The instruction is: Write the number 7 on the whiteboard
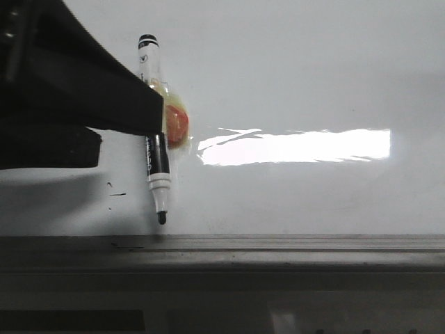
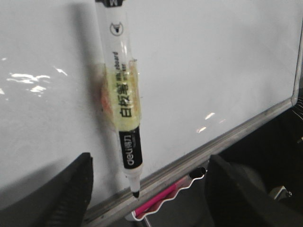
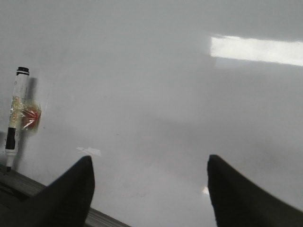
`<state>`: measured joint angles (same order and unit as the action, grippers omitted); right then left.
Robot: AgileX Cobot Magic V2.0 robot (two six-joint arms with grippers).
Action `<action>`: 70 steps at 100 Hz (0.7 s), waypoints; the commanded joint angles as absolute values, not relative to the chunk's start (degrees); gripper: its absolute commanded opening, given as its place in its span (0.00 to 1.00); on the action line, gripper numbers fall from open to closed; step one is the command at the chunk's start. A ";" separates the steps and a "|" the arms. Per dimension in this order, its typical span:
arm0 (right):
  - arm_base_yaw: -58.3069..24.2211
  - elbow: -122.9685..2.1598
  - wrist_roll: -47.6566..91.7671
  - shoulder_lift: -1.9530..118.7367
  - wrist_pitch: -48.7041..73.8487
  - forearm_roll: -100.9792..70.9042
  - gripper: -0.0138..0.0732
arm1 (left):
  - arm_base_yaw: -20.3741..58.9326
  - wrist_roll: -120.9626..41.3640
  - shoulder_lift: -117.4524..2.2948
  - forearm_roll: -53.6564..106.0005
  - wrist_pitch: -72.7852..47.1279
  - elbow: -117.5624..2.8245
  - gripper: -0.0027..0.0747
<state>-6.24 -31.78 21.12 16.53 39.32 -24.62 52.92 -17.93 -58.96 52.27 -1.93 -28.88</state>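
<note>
The whiteboard [image 1: 313, 83] fills the front view, with a bright glare [image 1: 299, 146] and a grey edge rail [image 1: 278, 243]. No number 7 shows on it, only tiny black specks and a dash [image 1: 117, 193]. A black-and-white marker [image 1: 158, 163] hangs upright against the board, taped to a red pad [image 1: 178, 125], its tip at the rail. My left gripper [image 1: 154, 115] is at the marker. In the left wrist view it [image 2: 149, 158] is open, the marker [image 2: 124, 94] between the fingers, touching neither. My right gripper [image 3: 149, 158] is open and empty, facing bare board [image 3: 142, 71], with the marker [image 3: 14, 118] far off to one side.
Below the rail [image 2: 227, 137] in the left wrist view, a white wavy tray [image 2: 189, 182] holds a pink marker [image 2: 161, 196]. The board's corner and side rail [image 2: 297, 71] show at that view's edge. The left arm casts a dark shadow on the board [image 1: 62, 195].
</note>
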 commanded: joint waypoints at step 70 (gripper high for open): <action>-6.38 -33.67 22.42 17.77 34.86 -27.98 0.69 | 54.07 -17.93 -70.99 57.70 8.13 -33.34 0.01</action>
